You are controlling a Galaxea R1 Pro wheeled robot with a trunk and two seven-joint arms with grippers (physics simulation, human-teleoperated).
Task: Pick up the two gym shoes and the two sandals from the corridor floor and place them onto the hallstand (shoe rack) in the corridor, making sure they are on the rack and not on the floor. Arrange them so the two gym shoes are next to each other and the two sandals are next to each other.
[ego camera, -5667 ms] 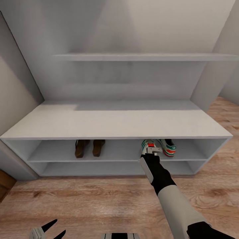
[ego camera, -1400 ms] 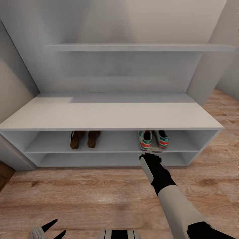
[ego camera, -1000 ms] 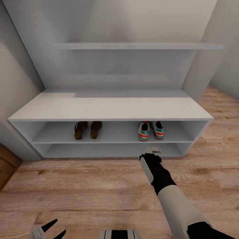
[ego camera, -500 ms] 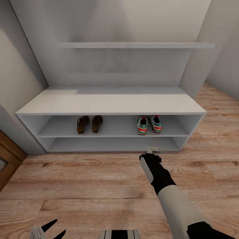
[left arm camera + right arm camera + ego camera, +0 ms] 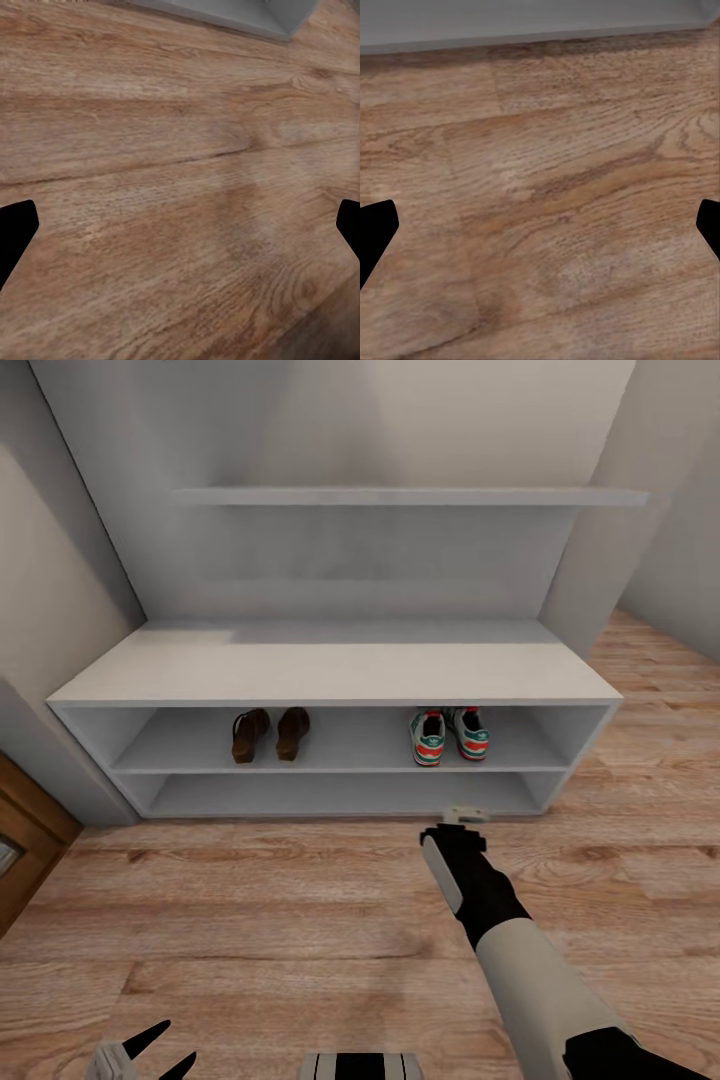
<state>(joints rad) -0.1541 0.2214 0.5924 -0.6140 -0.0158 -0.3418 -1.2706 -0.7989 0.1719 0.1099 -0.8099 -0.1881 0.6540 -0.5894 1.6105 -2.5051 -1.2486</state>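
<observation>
We've got a corridor floor [image 5: 250, 920] of light brown wood planks with clear grain and a soft satin sheen. The hallstand [image 5: 330, 672] at mid frame looks like smooth matt pale grey painted board. On its upper tier, the sandals [image 5: 268, 734] read as dark brown leather, and the gym shoes [image 5: 448, 735] as cream cloth with green and red-orange trim. The right tool [image 5: 466, 815] looks like pale matt plastic.
</observation>
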